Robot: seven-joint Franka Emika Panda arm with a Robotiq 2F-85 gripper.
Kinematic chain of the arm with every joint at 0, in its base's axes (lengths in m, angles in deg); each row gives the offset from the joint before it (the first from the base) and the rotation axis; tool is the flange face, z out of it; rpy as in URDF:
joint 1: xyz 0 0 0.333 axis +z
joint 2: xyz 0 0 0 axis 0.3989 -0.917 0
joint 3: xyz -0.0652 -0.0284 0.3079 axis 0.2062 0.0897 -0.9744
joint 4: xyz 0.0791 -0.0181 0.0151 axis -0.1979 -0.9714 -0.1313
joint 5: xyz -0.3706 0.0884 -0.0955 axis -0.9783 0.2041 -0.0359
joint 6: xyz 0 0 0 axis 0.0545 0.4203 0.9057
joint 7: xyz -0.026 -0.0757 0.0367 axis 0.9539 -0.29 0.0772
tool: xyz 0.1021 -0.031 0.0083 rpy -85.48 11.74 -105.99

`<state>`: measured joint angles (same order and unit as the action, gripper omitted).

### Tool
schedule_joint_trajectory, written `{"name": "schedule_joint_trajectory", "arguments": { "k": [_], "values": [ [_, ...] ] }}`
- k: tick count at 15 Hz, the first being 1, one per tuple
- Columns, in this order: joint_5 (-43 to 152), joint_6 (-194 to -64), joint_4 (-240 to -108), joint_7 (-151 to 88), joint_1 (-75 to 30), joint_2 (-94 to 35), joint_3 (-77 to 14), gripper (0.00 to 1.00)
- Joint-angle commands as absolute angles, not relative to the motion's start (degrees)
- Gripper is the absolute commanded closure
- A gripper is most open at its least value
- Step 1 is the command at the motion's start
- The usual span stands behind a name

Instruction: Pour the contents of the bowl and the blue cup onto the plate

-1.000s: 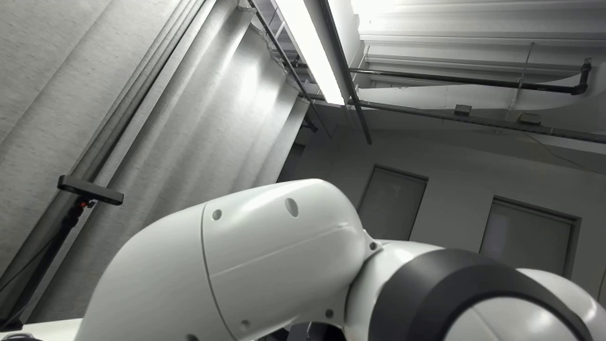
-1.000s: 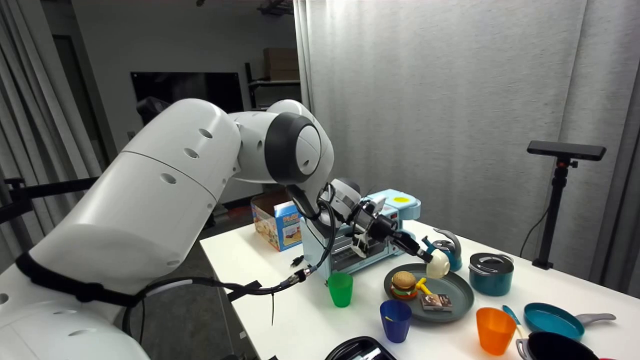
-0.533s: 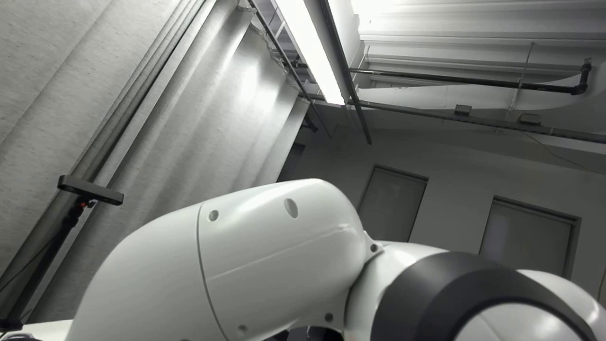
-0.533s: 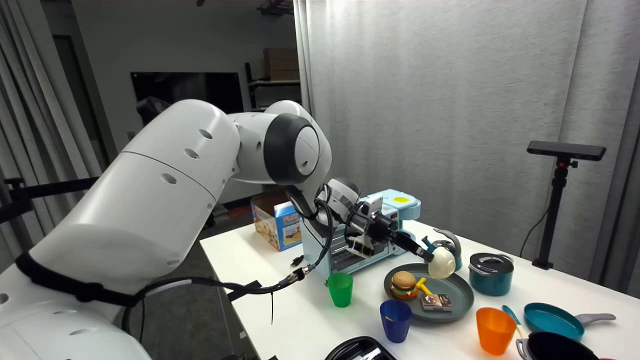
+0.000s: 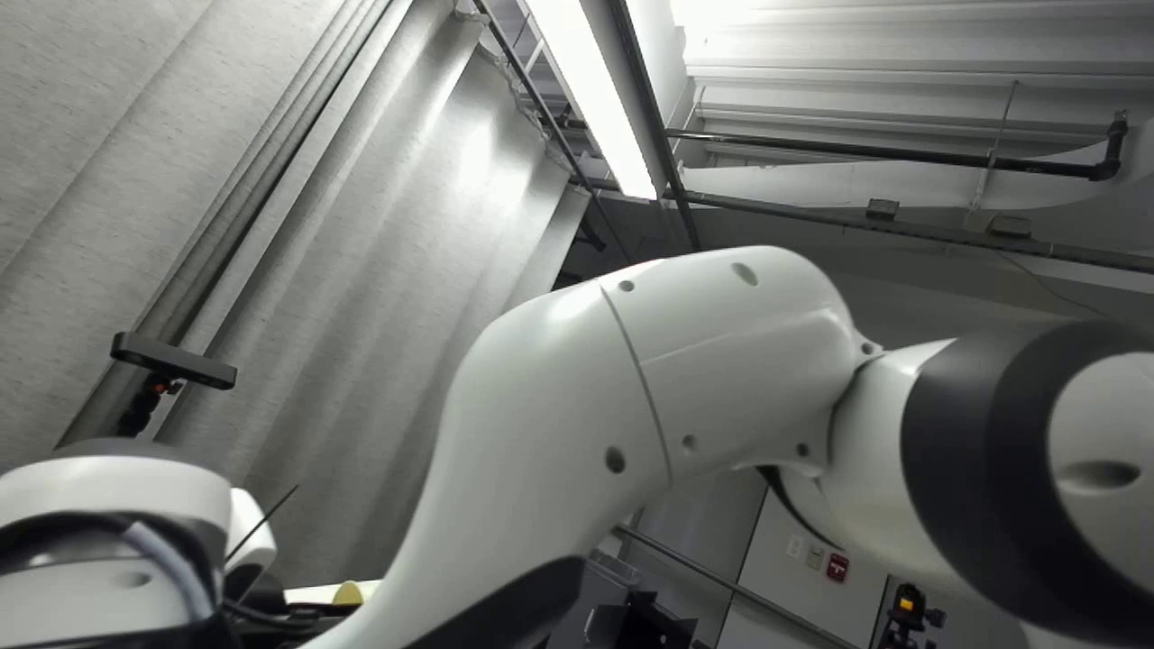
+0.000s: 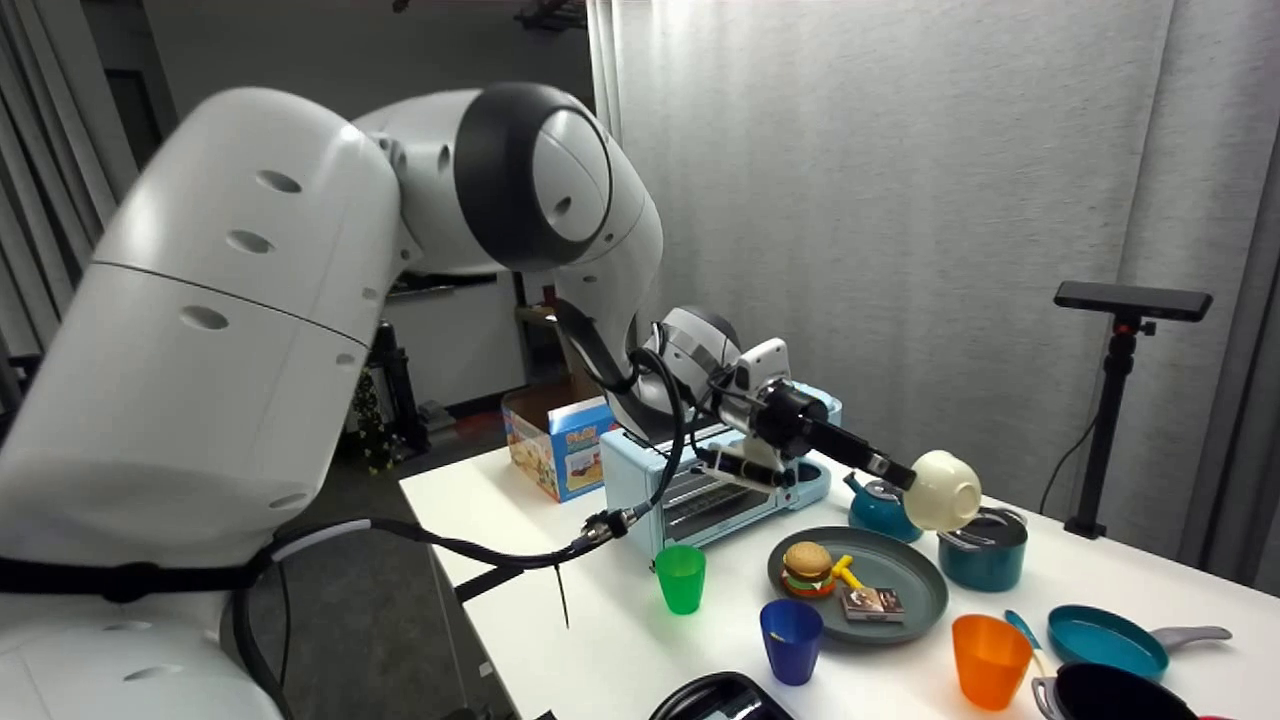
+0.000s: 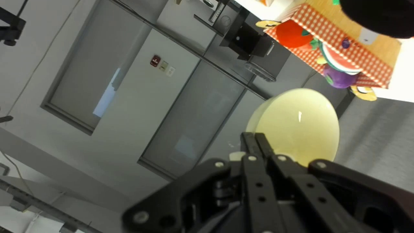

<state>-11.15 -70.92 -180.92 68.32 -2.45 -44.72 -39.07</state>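
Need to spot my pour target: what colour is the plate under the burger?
Dark grey, slightly greenish; the plate shows best in an exterior view.

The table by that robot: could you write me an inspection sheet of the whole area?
Surface: table, white.
Job's things: plate bearing burger, yellow piece and small box; blue cup upright near it, contents unclear; bowl tilted in the air, nothing seen in its visible inside.
Clutter: green cup, orange cup, pan, kettle, oven.
End effector: gripping the bowl's rim.
Cables: black cable sagging beside the arm.
Surroundings: gray curtain; likely a camera on a stand.
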Motion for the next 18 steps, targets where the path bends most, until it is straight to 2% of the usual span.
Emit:
{"name": "schedule_joint_trajectory", "arguments": {
  "k": [1, 4, 9, 18],
  "values": [
    [-10.69, -73.22, -193.62, 70.24, -7.42, -31.43, -41.0, 0.99],
    [-7.0, -82.54, -200.87, 70.09, -13.08, -22.5, -41.2, 0.99],
    [-1.23, -100.51, -206.82, 68.37, -20.0, -17.81, -38.21, 0.99],
    [10.68, -133.08, -209.94, 57.5, -25.15, -25.59, -35.4, 0.99]
  ]
}}
